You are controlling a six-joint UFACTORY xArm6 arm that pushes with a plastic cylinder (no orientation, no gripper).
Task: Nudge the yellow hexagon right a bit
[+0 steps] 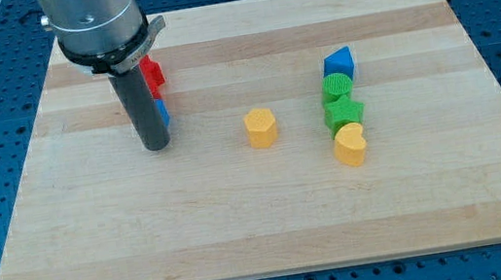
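Note:
The yellow hexagon [262, 128] sits near the middle of the wooden board [271, 216]. My tip [156, 146] rests on the board well to the hexagon's left, about a hundred pixels away, not touching it. The rod stands in front of a red block [154, 72] and a blue block [162, 112], which it partly hides.
To the hexagon's right runs a column of blocks: a blue one [340, 61] at the top, a green one [338, 86], another green one [344, 112], and a yellow heart [350, 145] at the bottom. Blue perforated table surrounds the board.

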